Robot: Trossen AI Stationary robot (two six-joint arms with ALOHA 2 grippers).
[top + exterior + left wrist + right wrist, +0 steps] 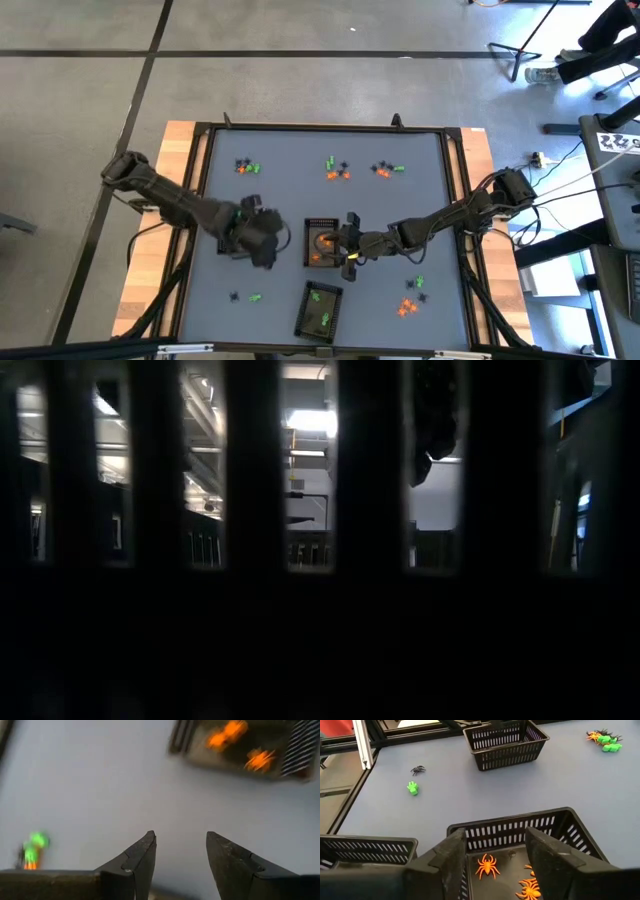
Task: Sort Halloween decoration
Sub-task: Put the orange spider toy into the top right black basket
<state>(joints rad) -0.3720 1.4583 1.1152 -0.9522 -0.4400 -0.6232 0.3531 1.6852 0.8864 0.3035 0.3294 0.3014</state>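
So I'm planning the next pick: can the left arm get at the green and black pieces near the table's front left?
Probably yes: the left gripper is open, and bare table lies between it and those pieces.

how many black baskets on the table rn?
3. One basket mid-table holds orange spiders, under the right tool. One near the front edge holds green pieces. One sits mostly hidden under the left arm.

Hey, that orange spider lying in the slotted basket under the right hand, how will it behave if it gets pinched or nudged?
The orange spider looks tiny, thin and flat, so probably very light. Its splayed legs likely flex and could snag the basket slots. Lying flat, it shouldn't roll.
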